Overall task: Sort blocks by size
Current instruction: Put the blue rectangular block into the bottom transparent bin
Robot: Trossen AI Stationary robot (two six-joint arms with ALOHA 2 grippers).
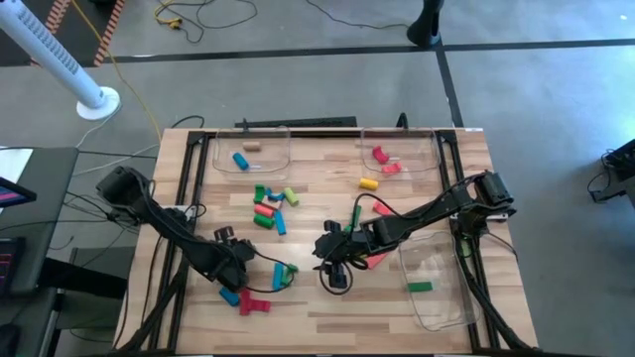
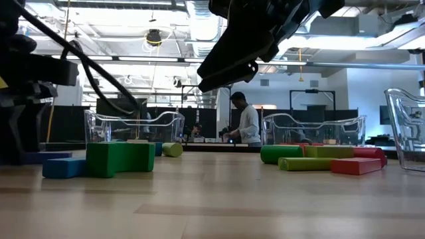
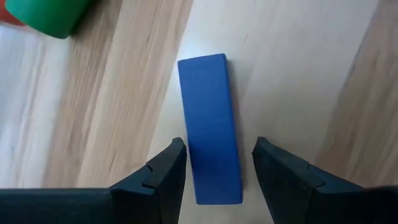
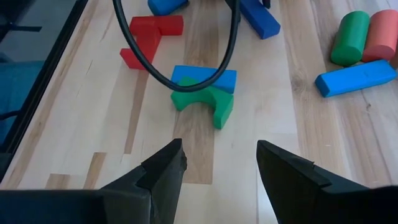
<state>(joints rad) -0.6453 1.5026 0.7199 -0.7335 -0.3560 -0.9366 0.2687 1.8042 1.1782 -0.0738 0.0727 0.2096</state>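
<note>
Readable text: none in any view.
Blocks (image 1: 270,207): plain colours, no letters or numbers.
Trays (image 1: 251,151): clear plastic, no labels.
Table (image 1: 327,307): bare wood, no marks.
Arms: dark, no brand to be made out.
Room behind: nothing legible on walls or screens.

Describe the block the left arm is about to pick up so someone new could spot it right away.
Find the left gripper near the table's front-left area. Between its open jaws lies a flat blue bar, lengthwise on the bare wood. Unlike the green piece close by, it is a plain slim rectangle, lying alone.
</note>
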